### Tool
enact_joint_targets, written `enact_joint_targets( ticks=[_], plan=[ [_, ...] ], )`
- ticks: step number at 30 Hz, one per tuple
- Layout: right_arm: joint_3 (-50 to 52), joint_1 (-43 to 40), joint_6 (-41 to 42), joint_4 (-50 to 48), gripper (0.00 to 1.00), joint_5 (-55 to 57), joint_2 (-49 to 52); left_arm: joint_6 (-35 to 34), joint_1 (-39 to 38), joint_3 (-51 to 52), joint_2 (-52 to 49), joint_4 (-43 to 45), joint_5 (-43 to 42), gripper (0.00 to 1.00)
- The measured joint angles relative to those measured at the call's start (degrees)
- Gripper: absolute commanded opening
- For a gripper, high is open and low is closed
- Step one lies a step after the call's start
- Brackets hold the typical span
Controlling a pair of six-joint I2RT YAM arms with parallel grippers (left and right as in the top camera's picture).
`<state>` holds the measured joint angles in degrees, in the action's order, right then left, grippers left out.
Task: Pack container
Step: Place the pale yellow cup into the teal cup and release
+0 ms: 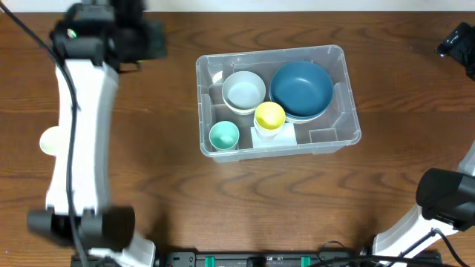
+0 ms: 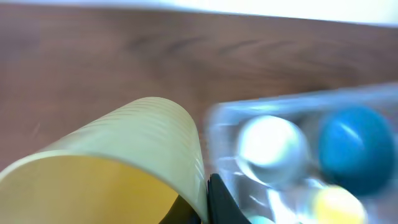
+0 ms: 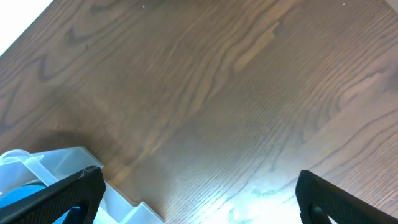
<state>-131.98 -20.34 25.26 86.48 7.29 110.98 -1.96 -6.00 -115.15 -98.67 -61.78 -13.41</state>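
Overhead, the large clear rectangular plastic container (image 1: 335, 127) sits midway on the brown wooden bench (image 1: 260, 200), likely light, stiff but slick, best taken under its rimmed short sides, while the left fingers (image 2: 214, 199) pinch a pale yellow ribbed plastic cup (image 2: 124, 143) near it and the right fingers (image 3: 68, 196) stand spread.
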Motion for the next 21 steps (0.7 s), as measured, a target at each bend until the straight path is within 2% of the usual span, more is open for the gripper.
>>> enact_joint_targets(
  ticks=[4, 9, 14, 21],
  plan=[
    [0.0, 0.0, 0.0, 0.0, 0.99, 0.0, 0.0, 5.2, -10.7, -0.2, 3.9, -3.8, -0.2, 0.06],
    [0.0, 0.0, 0.0, 0.0, 0.99, 0.0, 0.0, 8.9, -21.7, -0.3, 1.8, -13.0, 5.0, 0.06],
    [0.0, 0.0, 0.0, 0.0, 0.99, 0.0, 0.0, 11.0, -25.3, -0.1, -2.1, -17.2, 8.3, 0.06],
    [0.0, 0.0, 0.0, 0.0, 0.99, 0.0, 0.0, 11.6, -24.5, 5.4, -4.2, -17.1, 9.9, 0.06]
  ],
)
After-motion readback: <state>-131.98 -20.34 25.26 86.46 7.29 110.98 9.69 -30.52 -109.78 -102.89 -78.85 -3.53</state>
